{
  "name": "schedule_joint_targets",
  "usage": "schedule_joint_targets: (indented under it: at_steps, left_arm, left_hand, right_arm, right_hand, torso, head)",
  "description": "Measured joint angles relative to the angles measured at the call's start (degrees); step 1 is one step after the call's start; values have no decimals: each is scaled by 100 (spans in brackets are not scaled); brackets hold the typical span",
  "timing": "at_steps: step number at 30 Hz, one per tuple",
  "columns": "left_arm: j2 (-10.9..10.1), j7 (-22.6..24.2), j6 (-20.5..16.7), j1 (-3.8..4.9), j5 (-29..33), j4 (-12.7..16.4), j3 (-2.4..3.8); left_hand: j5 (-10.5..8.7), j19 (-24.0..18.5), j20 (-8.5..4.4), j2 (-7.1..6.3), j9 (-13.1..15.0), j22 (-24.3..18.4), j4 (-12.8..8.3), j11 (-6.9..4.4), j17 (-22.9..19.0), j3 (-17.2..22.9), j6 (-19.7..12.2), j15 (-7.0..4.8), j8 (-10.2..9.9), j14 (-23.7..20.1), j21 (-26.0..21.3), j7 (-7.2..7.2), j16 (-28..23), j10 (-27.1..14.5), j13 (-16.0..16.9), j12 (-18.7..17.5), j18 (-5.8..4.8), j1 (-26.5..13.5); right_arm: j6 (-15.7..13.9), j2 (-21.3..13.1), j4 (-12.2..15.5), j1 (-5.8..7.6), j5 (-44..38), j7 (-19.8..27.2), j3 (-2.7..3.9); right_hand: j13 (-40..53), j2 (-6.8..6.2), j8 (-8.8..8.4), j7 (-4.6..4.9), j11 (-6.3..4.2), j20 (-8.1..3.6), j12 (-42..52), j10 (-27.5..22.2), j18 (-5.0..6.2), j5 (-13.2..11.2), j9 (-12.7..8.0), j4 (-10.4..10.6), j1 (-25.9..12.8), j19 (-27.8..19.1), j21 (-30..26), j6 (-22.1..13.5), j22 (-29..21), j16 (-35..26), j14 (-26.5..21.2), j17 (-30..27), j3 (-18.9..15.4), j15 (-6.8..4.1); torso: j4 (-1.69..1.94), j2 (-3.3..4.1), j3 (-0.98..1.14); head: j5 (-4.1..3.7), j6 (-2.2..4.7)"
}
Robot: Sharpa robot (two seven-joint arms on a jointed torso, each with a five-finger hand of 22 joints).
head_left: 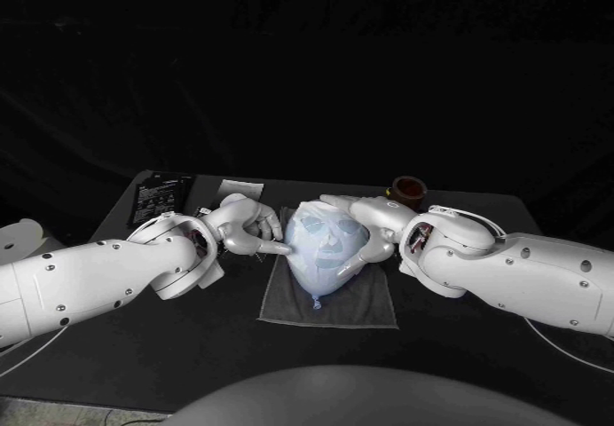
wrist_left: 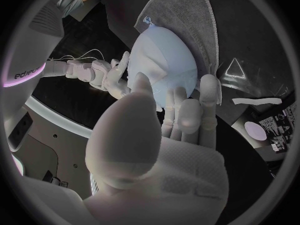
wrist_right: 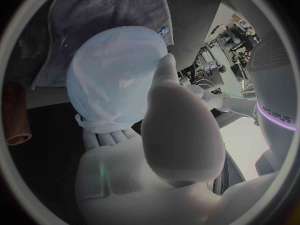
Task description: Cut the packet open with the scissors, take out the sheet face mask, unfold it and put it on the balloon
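white sheet face mask [head_left: 326, 232] is being pressed onto the balloon [head_left: 318, 279], lying on a grey towel [head_left: 365, 306]. balloon is being cupped by right hand [head_left: 368, 222]; left hand [head_left: 243, 226] fingers curled, tips touching. probably limp, slippery: edges best pinched gently.

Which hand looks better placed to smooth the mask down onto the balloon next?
Probably the left hand: its fingertips touch the side of the balloon right beside the mask, and it holds nothing. The right hand cups the balloon's other side, steadying it on the grey towel.
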Motion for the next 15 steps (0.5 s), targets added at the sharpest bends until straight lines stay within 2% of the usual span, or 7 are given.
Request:
schedule_joint_targets:
  at_steps: [4, 6, 10, 12, 15]
  left_arm:
    - [67, 22, -60, -18, -5, 18, 8]
    - [92, 29, -90, -23, -2, 26, 8]
    - [114, 31, -139, -27, 4, 34, 10]
    - [123, 30, -173, -29, 8, 38, 12]
    - [130, 26, -223, -30, 15, 47, 19]
  left_hand:
    - [0, 39, -28, -15, 78, 117, 2, -2, 68, 2, -20, -43, 231, 43, 101, -20, 73, 1, 53, 213, -1, -449]
    - [0, 209, -44, -10, 128, 328, 9, -54, 243, 63, -3, -102, 350, 130, 251, -54, 179, 54, 81, 332, -2, -591]
    - [0, 562, -98, 12, 221, 840, 16, -156, 661, 176, 107, -166, 582, 396, 629, -165, 425, 156, 156, 571, -4, -637]
    - [0, 715, -133, 35, 266, 1085, 3, -207, 846, 222, 157, -222, 686, 492, 815, -214, 530, 207, 208, 689, -82, -660]
    - [0, 988, -186, 103, 330, 1518, 14, -276, 1194, 286, 249, -278, 835, 695, 1126, -306, 710, 576, 659, 1016, -114, -728]
  right_arm:
    - [-3, -3, 7, -4, 2, -2, 0]
    - [-4, -4, 13, -4, 2, -3, 0]
    - [-6, -7, 20, -5, 3, -5, 1]
    - [-7, -11, 24, -6, 3, -7, 1]
    - [-8, -12, 28, -6, 3, -9, 1]
  right_hand:
    - [0, 0, 0, 0, 0, 4, -1, 0, 0, 0, 8, 0, 0, 4, 0, 0, 0, 0, 0, 0, 0, 0]
    - [0, 0, 0, 0, 0, 21, -1, 0, 0, 0, 13, 0, 0, 21, 0, 0, 0, 0, 0, -1, 0, 0]
    - [-1, 0, 0, 0, 0, 21, -5, 0, 0, 0, 13, 0, 0, 21, 0, 0, -1, 0, 0, -1, 0, 0]
    - [-1, 0, 0, 2, 0, 21, -5, -1, 0, 0, 13, 0, 0, 21, 0, 1, -1, 0, 0, -2, 0, 0]
    - [-2, 0, -1, 20, 0, 21, -6, -1, 0, 0, 12, 0, 0, 21, 0, 21, -1, 0, 0, -2, 0, 0]
  torso:
    - [-3, 4, 1]
    - [-3, 8, 0]
    - [-1, 10, 0]
    - [-1, 10, 0]
    - [1, 9, 0]
  head:
    - [-10, 0]
    - [-15, 0]
    - [-24, 0]
    - [-30, 0]
    - [-44, 0]
